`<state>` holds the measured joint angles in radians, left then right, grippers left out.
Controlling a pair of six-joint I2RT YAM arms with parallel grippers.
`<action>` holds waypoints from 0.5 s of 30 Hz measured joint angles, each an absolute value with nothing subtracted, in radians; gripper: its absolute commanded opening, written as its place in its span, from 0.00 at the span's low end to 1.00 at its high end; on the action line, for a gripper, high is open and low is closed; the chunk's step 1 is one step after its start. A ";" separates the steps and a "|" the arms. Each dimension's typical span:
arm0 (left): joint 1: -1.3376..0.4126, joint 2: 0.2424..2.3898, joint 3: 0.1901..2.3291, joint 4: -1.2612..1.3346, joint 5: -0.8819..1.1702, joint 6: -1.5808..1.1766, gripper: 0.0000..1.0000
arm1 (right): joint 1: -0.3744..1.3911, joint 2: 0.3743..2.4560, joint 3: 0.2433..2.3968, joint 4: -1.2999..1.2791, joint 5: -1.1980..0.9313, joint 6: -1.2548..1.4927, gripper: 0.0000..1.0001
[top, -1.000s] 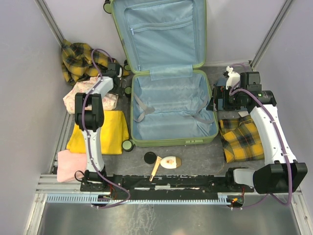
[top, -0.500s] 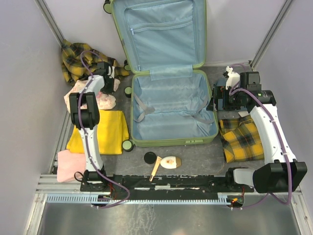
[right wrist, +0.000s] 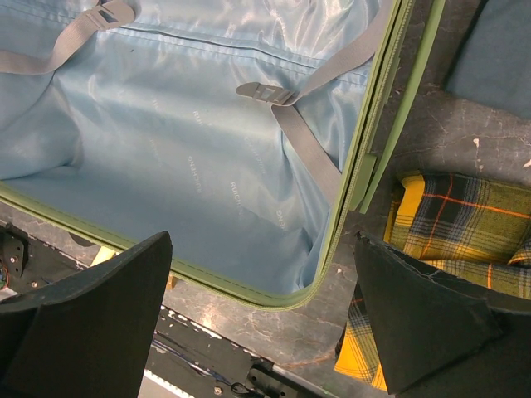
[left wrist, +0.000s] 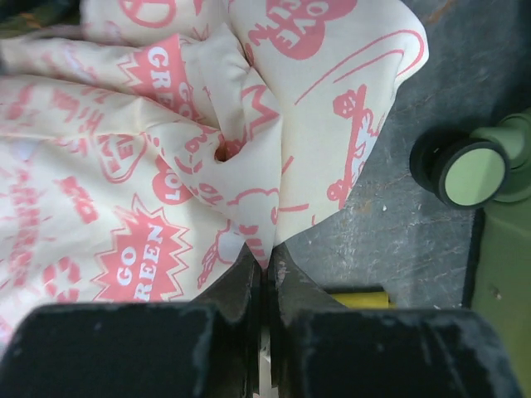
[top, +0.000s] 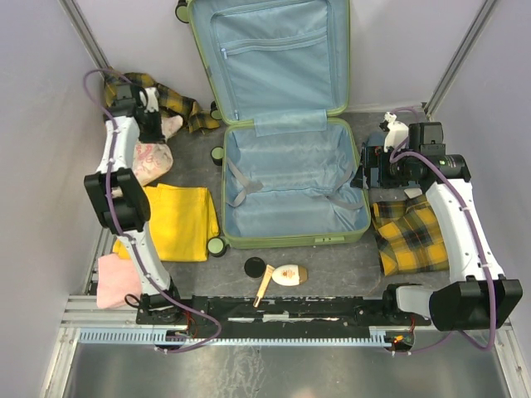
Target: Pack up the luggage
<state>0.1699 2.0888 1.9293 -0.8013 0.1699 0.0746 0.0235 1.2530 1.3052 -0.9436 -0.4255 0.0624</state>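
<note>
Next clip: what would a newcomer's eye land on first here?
The lime-green luggage lies wide open in the middle of the scene, its light blue lining bare with nothing packed inside. At the far left, the left hand is shut on a cream cloth with pink prints. The right hand hangs open over the luggage's right rim, next to a yellow plaid garment.

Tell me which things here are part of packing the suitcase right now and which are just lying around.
In the job now:
- suitcase, open
- printed cloth, pinched in the shut left gripper

Lying about, untouched:
- yellow folded cloth
- right plaid cloth
- back plaid cloth
- pink cloth
- black disc
- wooden stick
- small bottle
</note>
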 measured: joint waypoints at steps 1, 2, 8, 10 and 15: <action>0.179 2.070 1.945 -0.816 0.176 0.074 0.03 | 0.023 1.252 1.305 -0.944 -0.426 0.062 0.99; 0.191 2.056 1.961 -0.830 0.184 0.073 0.03 | 0.023 1.252 1.305 -0.944 -0.426 0.062 0.99; 0.225 1.988 1.992 -0.898 0.228 0.059 0.03 | 0.023 1.251 1.305 -0.944 -0.427 0.062 0.99; 0.222 1.971 1.993 -0.920 0.248 0.054 0.03 | 0.023 1.250 1.305 -0.944 -0.427 0.062 0.99; 0.212 1.907 2.004 -0.965 0.305 0.022 0.03 | 0.023 1.247 1.305 -0.944 -0.429 0.063 0.99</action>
<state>0.2123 1.9068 2.0041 -0.9646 0.3054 0.0216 0.0227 1.2472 1.3052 -0.9440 -0.4286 0.0628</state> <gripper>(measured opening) 0.053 0.991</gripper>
